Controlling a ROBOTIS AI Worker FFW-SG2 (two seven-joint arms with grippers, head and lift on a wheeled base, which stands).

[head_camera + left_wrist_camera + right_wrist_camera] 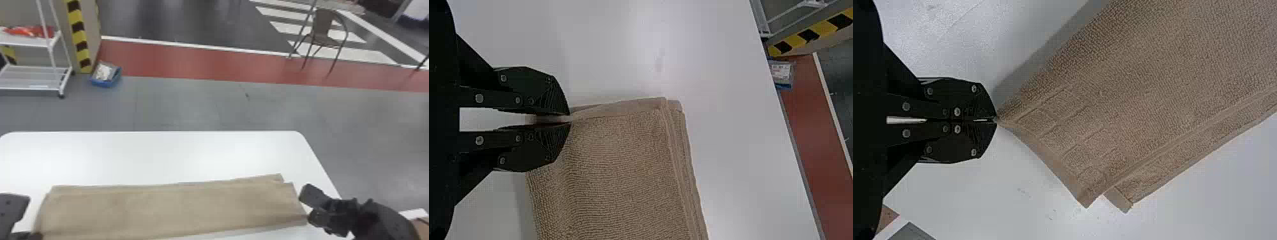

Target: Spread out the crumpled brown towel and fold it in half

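The brown towel [172, 207] lies as a long, doubled strip across the near part of the white table, its layers slightly offset at the far right corner. At its left end is my left gripper [22, 223]; in the left wrist view the left gripper [569, 119] is slightly open at the towel's edge [619, 165]. By the near right corner is my right gripper [308, 207]; in the right wrist view the right gripper [996, 121] pinches the tip of a towel corner [1073, 145], fingers closed together.
The white table [153, 153] extends beyond the towel to a rounded far right corner. On the floor past it stand a white rack [35, 68], a blue bin [106, 75] and a chair [325, 32].
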